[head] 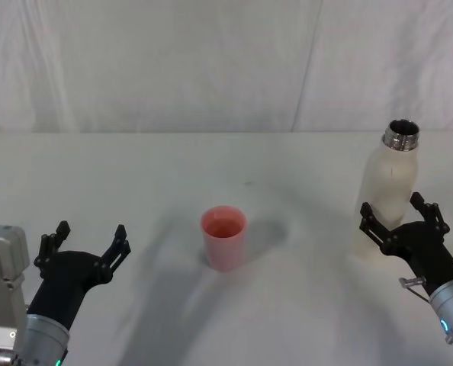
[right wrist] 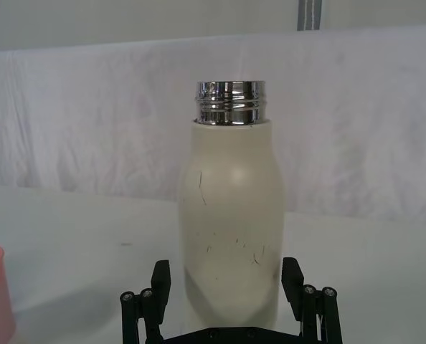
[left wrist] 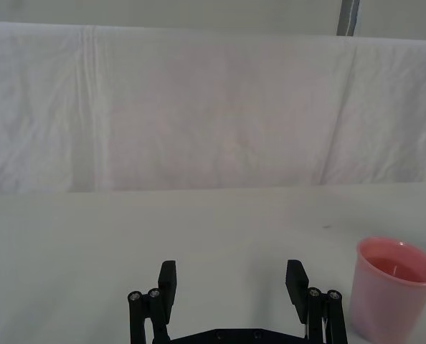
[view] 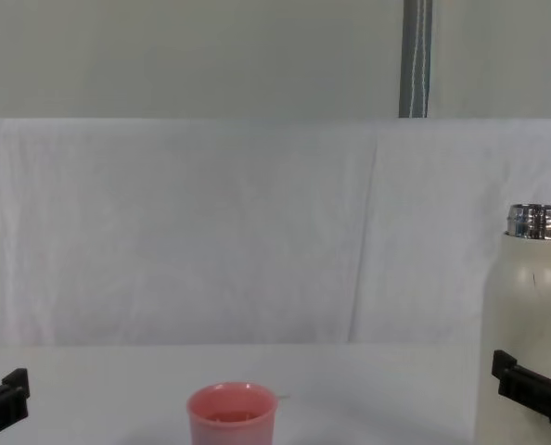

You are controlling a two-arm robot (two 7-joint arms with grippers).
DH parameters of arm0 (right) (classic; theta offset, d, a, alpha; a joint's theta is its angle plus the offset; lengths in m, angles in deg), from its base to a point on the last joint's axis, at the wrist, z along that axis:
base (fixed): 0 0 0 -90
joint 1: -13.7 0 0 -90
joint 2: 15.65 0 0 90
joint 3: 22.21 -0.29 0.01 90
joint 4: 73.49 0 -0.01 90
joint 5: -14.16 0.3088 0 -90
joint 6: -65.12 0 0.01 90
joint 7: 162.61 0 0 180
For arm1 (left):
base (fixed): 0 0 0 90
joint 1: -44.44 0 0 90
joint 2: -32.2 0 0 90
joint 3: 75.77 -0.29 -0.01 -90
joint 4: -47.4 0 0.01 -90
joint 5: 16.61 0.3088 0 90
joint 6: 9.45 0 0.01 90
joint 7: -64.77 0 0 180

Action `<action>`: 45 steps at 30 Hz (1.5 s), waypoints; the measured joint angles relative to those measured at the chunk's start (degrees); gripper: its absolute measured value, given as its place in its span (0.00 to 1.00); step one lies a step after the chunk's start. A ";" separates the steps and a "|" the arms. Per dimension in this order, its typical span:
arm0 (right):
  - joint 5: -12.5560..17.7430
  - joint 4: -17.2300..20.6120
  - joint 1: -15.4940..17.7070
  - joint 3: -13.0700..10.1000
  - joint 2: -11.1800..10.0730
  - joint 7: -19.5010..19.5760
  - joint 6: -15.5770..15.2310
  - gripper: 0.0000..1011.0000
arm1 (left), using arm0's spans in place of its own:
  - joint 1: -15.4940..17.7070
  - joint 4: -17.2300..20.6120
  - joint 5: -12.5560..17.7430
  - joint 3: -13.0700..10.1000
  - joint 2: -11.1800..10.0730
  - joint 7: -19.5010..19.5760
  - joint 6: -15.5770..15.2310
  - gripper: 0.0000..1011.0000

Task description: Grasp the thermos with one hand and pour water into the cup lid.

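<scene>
Left gripper (head: 88, 242) lower left of head view, fingers spread, empty, parked low over table (head: 135, 168). Cup lid (head: 224, 237) at frame centre, upright, well apart from both grippers. Thermos (head: 393, 183) at right edge, upright, long axis vertical, neck uncapped. Right gripper (head: 402, 216) nearer arm: just in front of thermos base, fingers spread wide either side of body, not yet closed; wrist level, aimed straight ahead.

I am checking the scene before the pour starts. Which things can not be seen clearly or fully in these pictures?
- Water level inside the thermos: hidden by its opaque wall; the head view shows a dark neck opening.
- Thermos base: in the chest view cut off by the lower edge; in the right wrist view covered by the right gripper.
- Cup lid: its bottom is cut off in the chest view, and the right wrist view shows just a sliver.
- Left gripper: open, idle.
</scene>
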 joint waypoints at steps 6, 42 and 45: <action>0.01 -1.53 -1.47 0.17 0.04 -0.27 0.18 0.99 | 0.00 0.00 0.00 0.00 0.00 0.00 0.00 0.99; 0.59 -6.83 -6.73 0.61 0.50 -1.13 1.01 0.99 | 0.00 0.00 0.00 0.00 0.00 0.00 0.00 0.99; 0.58 -6.90 -6.85 0.62 0.50 -1.13 0.88 0.99 | 0.00 0.00 0.00 0.00 0.00 0.00 0.00 0.99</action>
